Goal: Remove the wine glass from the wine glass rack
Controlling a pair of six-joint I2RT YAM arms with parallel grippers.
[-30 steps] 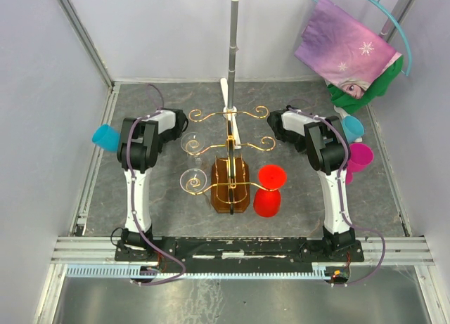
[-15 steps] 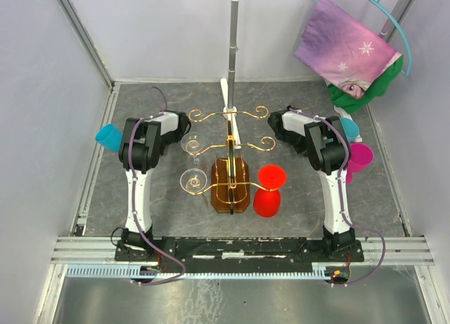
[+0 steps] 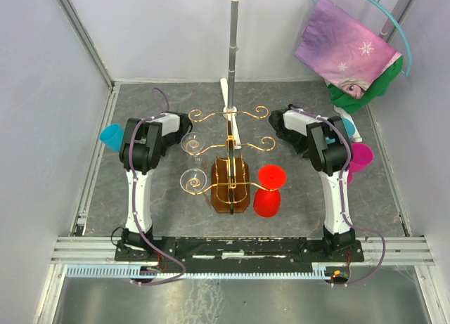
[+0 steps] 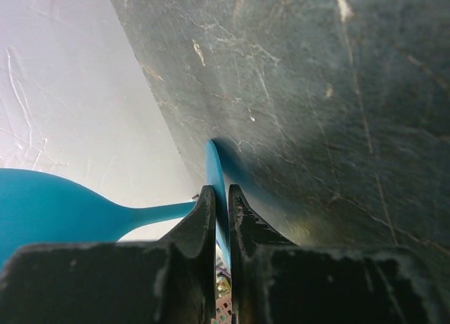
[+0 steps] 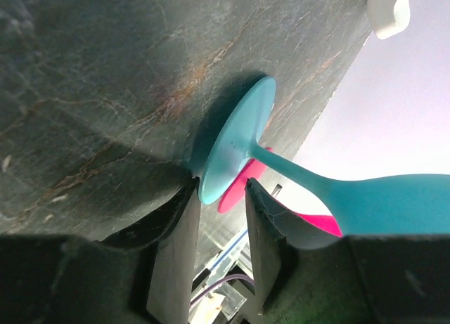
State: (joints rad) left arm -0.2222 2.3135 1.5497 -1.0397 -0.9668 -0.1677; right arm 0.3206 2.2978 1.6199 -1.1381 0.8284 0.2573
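Grey slate table (image 3: pixel 281 99), lilac walls (image 3: pixel 42 92), and the gold rack (image 3: pixel 230 183) sits dead centre with two clear glasses (image 3: pixel 190 143) and a red glass (image 3: pixel 271 190) on its scrolls. Out by the left wall, the left gripper (image 4: pixel 219 197) is clamped on the thin foot of a blue glass (image 4: pixel 63 211), well off the rack. Over on the other side, the right gripper (image 5: pixel 219 189) straddles the foot of a teal glass (image 5: pixel 394 201), jaws parted, a gap showing. They look light, stiff, slick and brittle: take the foot or stem, gently.

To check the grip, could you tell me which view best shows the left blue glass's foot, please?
Left wrist: the foot is clamped edge-on by the left gripper. Top external shows only its bowl; right wrist shows a different glass.
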